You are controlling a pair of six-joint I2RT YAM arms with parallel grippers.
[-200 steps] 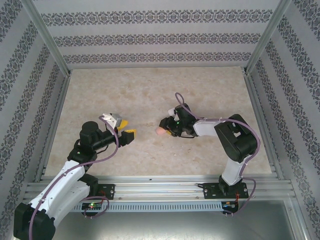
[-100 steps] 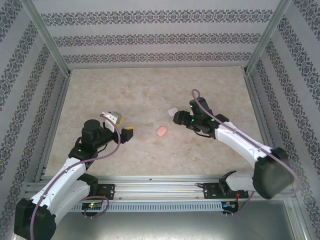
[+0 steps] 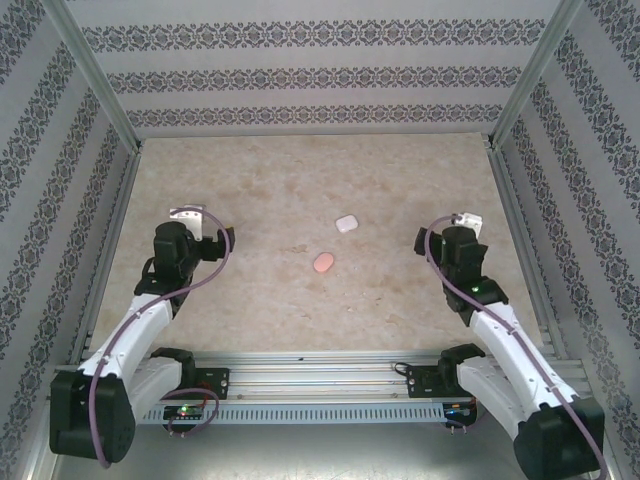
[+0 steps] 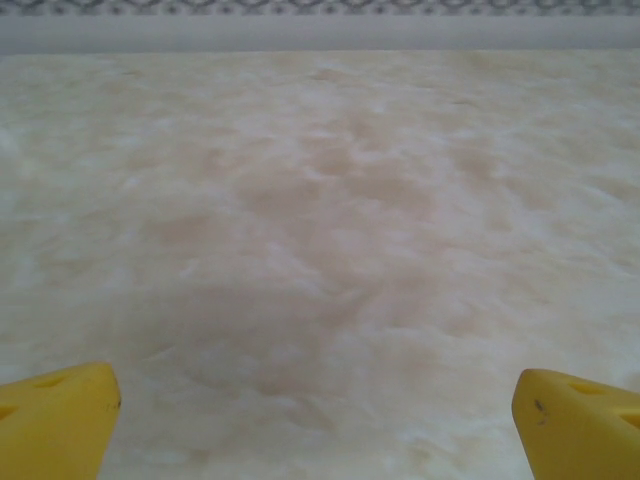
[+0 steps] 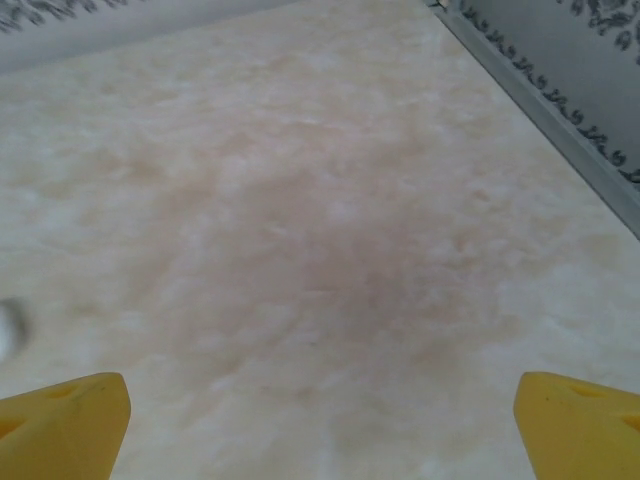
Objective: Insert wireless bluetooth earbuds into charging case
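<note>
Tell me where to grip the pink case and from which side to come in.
Grip the pink case across its shorter width, coming from straight above. It lies flat and low on the table, a rounded oval with no handle, so its side edges are likely the only hold.

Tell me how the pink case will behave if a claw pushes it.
The pink case looks small and rounded, so it is probably light and may skid on the smooth tabletop. It lies flat, so tipping seems unlikely.
</note>
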